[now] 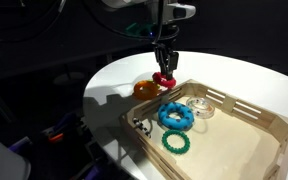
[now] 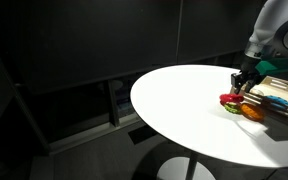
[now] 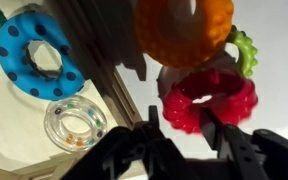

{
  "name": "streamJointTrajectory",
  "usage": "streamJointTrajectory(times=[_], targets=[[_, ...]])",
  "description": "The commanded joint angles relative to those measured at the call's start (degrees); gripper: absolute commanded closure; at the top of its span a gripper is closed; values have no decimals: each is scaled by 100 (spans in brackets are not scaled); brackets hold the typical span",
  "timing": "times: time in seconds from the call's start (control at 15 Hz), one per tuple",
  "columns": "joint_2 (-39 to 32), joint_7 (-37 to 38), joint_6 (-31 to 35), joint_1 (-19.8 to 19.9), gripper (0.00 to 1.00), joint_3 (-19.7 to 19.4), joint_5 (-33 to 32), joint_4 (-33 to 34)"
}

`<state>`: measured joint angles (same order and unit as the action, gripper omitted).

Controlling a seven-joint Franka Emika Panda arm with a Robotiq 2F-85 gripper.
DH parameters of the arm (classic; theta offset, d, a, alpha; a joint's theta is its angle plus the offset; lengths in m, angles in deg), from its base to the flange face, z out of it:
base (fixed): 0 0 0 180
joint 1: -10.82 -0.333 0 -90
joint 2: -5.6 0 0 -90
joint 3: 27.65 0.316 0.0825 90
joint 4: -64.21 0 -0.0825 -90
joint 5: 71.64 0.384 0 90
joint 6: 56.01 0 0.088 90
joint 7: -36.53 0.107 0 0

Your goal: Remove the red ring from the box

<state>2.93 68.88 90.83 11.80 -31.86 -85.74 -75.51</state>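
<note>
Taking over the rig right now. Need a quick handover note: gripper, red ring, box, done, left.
Gripper: low over the red ring, jaws on either side of its near rim. They are opening.
Red ring: outside the box, just past its wall, over the white table beside the orange ring.
Done: the ring is out of the box.
Left: probably confirm it rests on the table, finish opening the jaws, and lift clear.
</note>
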Motion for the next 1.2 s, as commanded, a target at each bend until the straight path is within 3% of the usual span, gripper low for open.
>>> streamJointTrajectory(times=[0.0, 0.2, 0.47, 0.73, 1.13], targets=[[186, -136, 4, 26, 21, 8, -36, -148], [290, -301, -107, 53, 0, 0, 88, -163], [581, -913, -553, 114, 0, 19, 603, -155], [986, -1626, -1497, 174, 0, 3, 1100, -17], [1503, -1959, -2579, 327, 0, -11, 1127, 210]])
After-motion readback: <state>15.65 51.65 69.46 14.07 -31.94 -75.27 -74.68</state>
